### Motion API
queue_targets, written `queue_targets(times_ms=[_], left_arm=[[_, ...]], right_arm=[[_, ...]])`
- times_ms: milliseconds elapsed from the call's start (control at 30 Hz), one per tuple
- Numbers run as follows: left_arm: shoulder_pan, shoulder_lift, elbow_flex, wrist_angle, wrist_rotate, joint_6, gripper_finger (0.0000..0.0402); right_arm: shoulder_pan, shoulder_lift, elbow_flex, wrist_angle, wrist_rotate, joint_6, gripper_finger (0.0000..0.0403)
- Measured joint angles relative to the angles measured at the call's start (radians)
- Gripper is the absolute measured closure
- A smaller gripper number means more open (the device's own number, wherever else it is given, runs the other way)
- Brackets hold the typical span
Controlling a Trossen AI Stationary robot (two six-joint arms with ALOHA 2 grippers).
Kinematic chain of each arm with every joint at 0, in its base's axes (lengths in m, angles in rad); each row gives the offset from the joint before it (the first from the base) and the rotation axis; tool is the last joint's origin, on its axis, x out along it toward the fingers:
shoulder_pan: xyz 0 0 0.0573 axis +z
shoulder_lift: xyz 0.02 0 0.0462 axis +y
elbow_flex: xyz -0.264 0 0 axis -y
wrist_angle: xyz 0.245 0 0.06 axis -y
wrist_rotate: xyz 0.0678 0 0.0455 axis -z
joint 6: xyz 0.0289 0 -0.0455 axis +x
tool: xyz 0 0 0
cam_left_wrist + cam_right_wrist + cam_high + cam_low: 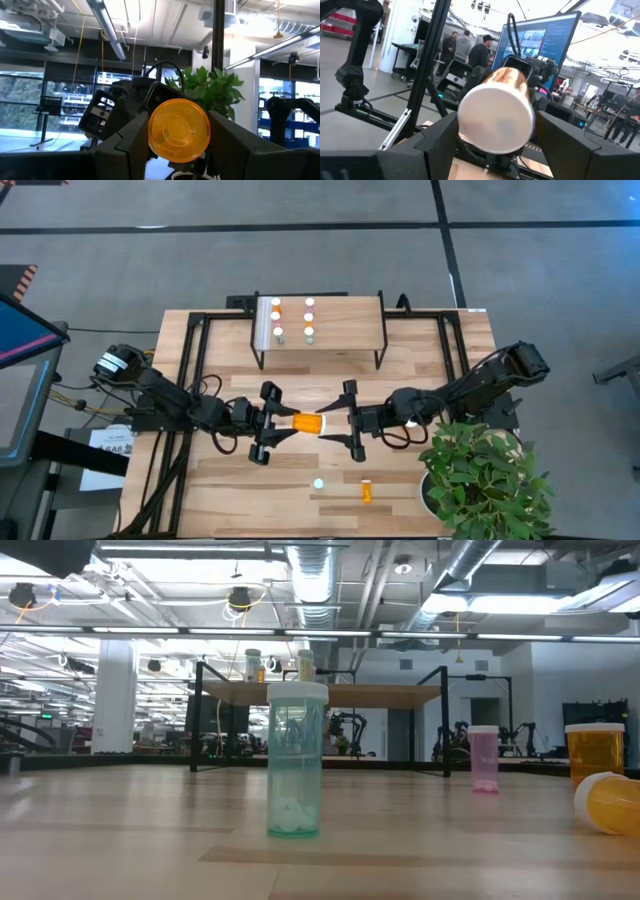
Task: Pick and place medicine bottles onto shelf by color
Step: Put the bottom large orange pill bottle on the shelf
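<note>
Now, mid-table:
Left gripper (272, 423): my fingers clamp the orange bottle (308, 423), held level at its base.
Right gripper (350, 420): at 3 o'clock, my jaws bracket its white cap.
Shelf (330, 320): 12 o'clock, right half bare.
Room: open tabletop toward 6 o'clock.

Bottles (279, 334) on shelf (345, 330) and table (250, 500)

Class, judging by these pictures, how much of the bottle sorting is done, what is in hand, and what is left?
Done: six bottles stand on the shelf. In hand: an orange bottle lies level between the left gripper and right gripper. Left: a pale green bottle, a pink bottle and two orange bottles remain on the table.
</note>
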Motion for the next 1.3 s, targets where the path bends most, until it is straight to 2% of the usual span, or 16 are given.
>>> queue_targets(times_ms=[800,900,1133,1300], left_arm=[[-0.001,0.000,0.000,-0.015,0.001,0.011,0.0244],[-0.001,0.000,0.000,-0.007,0.002,0.013,0.0244],[-0.001,0.000,-0.001,-0.002,0.001,0.018,0.0244],[-0.002,-0.001,-0.001,-0.006,0.001,0.016,0.0244]], right_arm=[[0.006,0.000,0.000,-0.001,0.016,0.038,0.0123],[0.006,0.000,0.000,-0.001,0.016,0.040,0.0137],[0.006,-0.002,0.000,-0.001,0.016,0.040,0.0201],[0.007,-0.002,0.000,-0.002,0.015,0.047,0.0202]])
